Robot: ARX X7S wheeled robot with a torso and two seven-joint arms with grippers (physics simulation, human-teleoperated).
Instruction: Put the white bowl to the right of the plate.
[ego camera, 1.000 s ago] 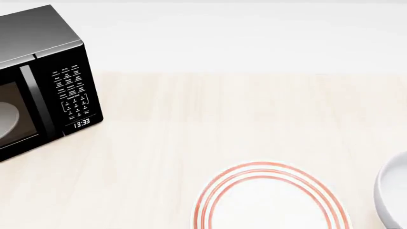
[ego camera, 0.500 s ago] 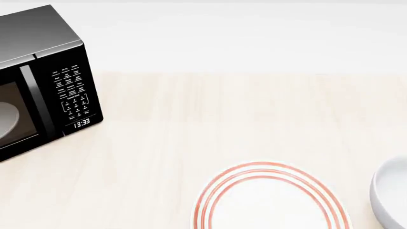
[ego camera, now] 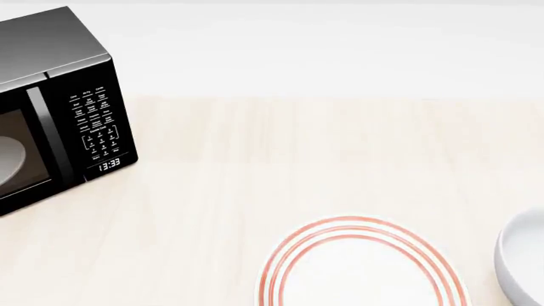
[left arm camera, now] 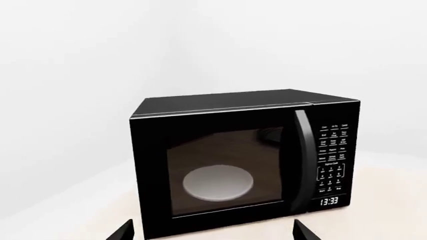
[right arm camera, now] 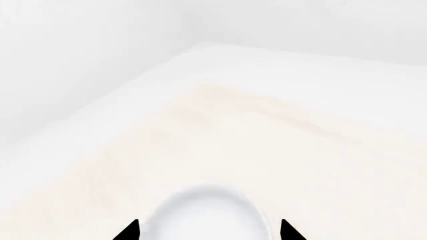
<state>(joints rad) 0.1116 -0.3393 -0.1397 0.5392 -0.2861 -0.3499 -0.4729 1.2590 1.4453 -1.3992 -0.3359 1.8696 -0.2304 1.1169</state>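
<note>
Two dishes matter here, and you meet them after the black microwave point(ego camera: 55, 108) at the far left of the table point(ego camera: 323, 140), which has a pale dish point(left arm camera: 218, 183) behind its door that you should ignore. Your left gripper point(left arm camera: 212, 231) faces that microwave with its fingers point(left arm camera: 123, 231) spread wide and nothing between them, so leave it parked. Moving right, the plate point(ego camera: 364, 262) with red-orange rings lies flat near the front edge, partly cut off by the head view. Further right, the white bowl point(ego camera: 520, 261) stands upright, mouth up, just beside the plate and apart from it, also cut by the frame edge. Your right gripper point(right arm camera: 208, 231) hovers at the bowl point(right arm camera: 208, 212), its dark fingers point(right arm camera: 288, 231) spread on either side of the rim, gripping nothing as far as the wrist view shows. The bowl already looks placed on the correct side, so the step in hand seems to be letting go cleanly: lift straight up, keep the fingers clear of the thick walls, and avoid nudging it toward the plate. Being round, it has no long axis and points nowhere in particular; only its opening faces upward.
</note>
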